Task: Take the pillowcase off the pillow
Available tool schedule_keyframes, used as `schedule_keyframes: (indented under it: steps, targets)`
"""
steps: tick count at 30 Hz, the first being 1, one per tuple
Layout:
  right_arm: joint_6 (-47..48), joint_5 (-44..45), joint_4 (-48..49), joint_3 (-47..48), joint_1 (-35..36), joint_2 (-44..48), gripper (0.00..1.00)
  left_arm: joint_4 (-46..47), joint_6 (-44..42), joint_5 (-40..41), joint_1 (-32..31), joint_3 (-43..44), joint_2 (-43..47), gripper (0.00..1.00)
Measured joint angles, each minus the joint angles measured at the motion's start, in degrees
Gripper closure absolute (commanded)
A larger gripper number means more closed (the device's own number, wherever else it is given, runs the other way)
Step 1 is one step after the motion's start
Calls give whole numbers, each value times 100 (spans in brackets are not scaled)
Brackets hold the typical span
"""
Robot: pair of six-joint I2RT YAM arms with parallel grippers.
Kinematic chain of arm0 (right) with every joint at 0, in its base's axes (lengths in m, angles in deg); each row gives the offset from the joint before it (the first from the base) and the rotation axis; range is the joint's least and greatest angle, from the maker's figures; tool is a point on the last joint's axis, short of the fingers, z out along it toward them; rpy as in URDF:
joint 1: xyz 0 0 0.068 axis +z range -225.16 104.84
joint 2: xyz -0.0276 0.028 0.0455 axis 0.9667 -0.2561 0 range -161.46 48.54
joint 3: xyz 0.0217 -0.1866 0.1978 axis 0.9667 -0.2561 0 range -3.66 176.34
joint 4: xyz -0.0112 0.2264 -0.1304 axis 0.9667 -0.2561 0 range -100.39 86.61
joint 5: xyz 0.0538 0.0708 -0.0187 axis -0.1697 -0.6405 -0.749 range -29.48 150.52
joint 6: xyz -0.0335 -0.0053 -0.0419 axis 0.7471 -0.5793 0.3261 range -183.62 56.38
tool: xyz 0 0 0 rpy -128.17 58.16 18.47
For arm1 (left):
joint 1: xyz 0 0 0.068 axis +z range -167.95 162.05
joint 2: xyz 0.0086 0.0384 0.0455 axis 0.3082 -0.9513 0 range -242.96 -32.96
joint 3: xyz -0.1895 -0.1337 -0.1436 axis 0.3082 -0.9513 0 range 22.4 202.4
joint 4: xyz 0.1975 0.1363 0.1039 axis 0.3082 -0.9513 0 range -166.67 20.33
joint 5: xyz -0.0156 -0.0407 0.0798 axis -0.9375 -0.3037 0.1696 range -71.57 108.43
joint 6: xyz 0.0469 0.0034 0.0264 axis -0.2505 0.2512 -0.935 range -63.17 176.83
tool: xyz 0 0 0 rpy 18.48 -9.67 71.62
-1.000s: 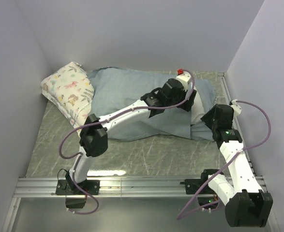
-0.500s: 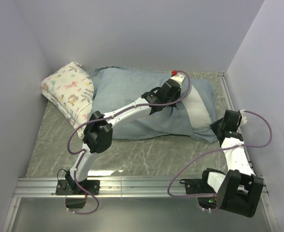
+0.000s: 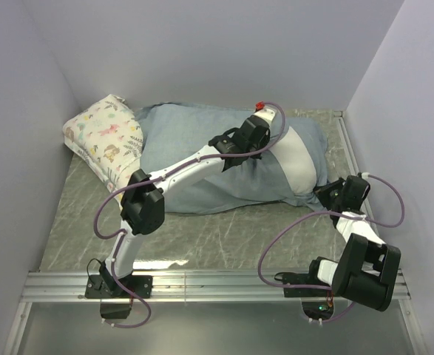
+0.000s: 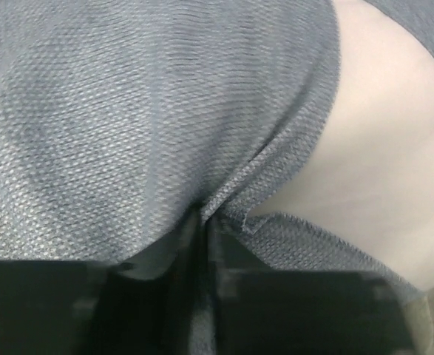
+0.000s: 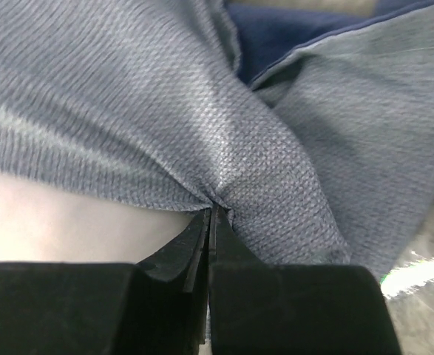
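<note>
Grey-blue pillowcase now bares more pillow, centre right; my left gripper and right gripper pinch it; floral pillow upper left.

R gripper pinches pillowcase hem, prob. pillow showing below-left.

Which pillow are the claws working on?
The big pillow in the grey-blue pillowcase, mid-table; the floral pillow lies off by the left wall.
</note>
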Motion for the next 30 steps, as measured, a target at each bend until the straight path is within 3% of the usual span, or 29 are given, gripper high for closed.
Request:
schedule_keyframes:
  steps: [7, 15, 23, 30]
  targets:
    - [24, -289, 144, -55, -26, 323, 100, -116, -415, -323, -223, 352, 107, 45]
    - [26, -396, 131, -55, -26, 461, 100, 387, -791, -673, -573, 319, 555, 22]
    - [22, -411, 87, -55, -26, 568, 100, 861, -1246, -1001, -951, 424, 396, 5]
    - [15, -457, 42, -55, -26, 713, 100, 1475, -1801, -1311, -933, 76, -214, 1]
